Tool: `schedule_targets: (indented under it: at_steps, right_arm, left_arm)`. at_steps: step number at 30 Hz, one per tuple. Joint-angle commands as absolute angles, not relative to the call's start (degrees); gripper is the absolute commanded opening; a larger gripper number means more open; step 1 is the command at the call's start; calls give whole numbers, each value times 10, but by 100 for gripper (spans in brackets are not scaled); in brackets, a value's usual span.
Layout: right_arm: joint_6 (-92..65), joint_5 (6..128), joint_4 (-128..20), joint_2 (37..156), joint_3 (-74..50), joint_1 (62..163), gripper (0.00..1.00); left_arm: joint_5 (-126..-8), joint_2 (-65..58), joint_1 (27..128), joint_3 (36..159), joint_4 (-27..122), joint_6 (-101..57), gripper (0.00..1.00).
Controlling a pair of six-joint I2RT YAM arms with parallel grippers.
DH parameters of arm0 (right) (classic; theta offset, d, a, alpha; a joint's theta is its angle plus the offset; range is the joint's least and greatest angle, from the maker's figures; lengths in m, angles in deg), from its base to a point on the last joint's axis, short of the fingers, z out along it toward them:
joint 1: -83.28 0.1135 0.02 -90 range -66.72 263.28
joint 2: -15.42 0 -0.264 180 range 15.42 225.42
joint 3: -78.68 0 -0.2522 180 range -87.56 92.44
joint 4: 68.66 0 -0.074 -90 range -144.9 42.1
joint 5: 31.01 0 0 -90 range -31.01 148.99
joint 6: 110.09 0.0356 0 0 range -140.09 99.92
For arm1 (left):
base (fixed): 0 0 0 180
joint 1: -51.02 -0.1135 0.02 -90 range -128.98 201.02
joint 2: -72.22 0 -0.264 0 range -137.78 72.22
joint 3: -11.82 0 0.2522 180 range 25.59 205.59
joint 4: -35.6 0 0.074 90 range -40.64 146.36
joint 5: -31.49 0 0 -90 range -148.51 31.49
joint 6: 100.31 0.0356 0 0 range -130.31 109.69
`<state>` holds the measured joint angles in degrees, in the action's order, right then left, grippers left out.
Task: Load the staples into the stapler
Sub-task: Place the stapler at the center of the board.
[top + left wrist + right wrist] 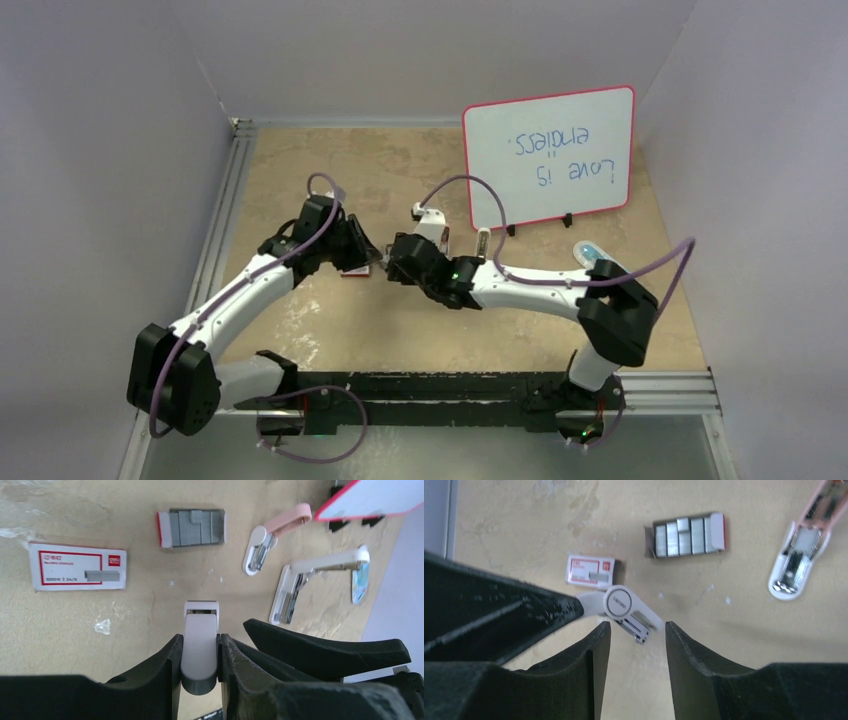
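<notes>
Right jaws apart; staples (684, 535) in tray (650, 541)

You're working in a robotics lab cell, not a home or a shop. Plain pale walls (100, 150) box in a beige counter (400, 330) on three sides. Bare aluminium rails (215, 235) run up the left edge and across the bottom of the overhead view. The left arm (240, 290) and right arm (540, 285) are bolted there, trailing purple cables (468, 179). A handwritten whiteboard (548, 155) stands propped at the upper right. A tray of staples (192, 527) lies loose on the counter.
</notes>
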<state>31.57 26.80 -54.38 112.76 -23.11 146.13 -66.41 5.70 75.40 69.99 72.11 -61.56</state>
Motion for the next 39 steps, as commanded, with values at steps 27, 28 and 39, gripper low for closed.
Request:
schedule_targets:
  at_steps: [27,28,39]
  right_arm:
    - [258,465,-666,1045,-394,1439,47]
    - [258,454,-664,1050,-390,1439,47]
    - [228,453,-696,1051,-409,1439,48]
  left_arm:
    - [-750,-201,798,915,941,-414,13]
    - [-750,-205,798,918,940,-414,16]
    - [-755,-198,797,946,915,-400,50]
